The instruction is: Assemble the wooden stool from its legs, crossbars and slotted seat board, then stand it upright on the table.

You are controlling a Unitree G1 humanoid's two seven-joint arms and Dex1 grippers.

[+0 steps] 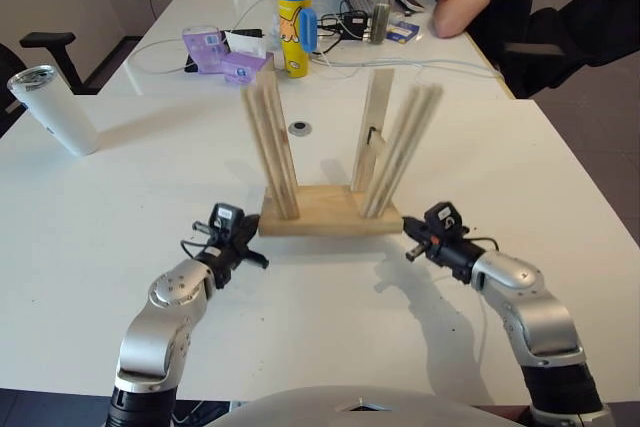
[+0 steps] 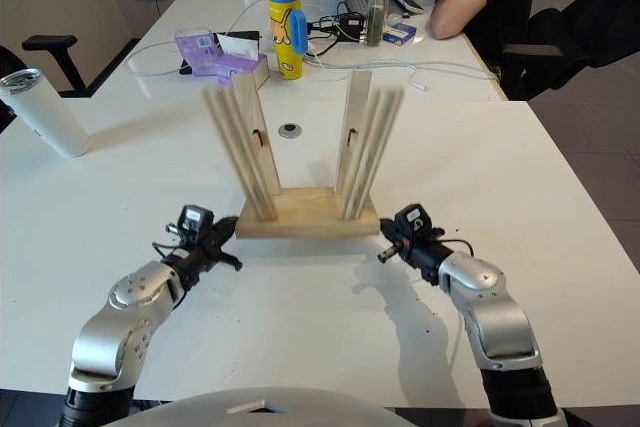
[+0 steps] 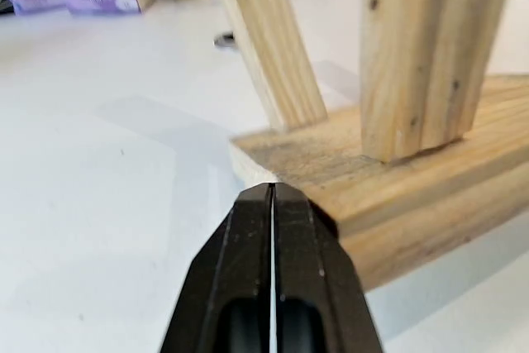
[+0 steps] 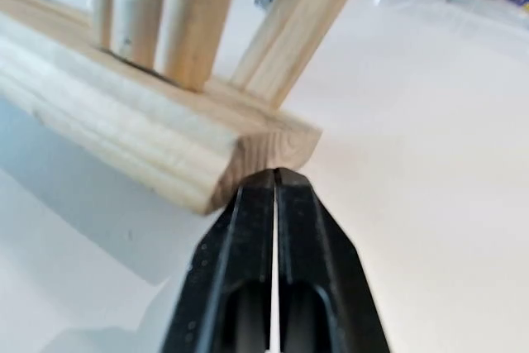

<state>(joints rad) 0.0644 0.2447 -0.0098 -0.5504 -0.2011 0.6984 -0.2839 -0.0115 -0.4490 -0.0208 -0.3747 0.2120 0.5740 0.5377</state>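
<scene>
Left wrist view: we note the left hand (image 3: pixel 273 196) pressed together, empty, its tip at a corner of the seat board (image 3: pixel 413 204). Right hand (image 4: pixel 275 178) likewise, at the opposite corner. One seat board is held above the bench (image 1: pixel 330 337) between the two hands' tips, with four legs (image 1: pixel 272 147) pointing up.

**Two head views, two wrist close-ups**

Your head views look forward and down over the surface (image 1: pixel 90 247) and share the whole scene, stool (image 1: pixel 330 212) at centre. The left wrist camera looks along the left gripper (image 3: pixel 273 190) at one stool corner from very close; the right, along the right gripper (image 4: pixel 275 173), at another.
</scene>
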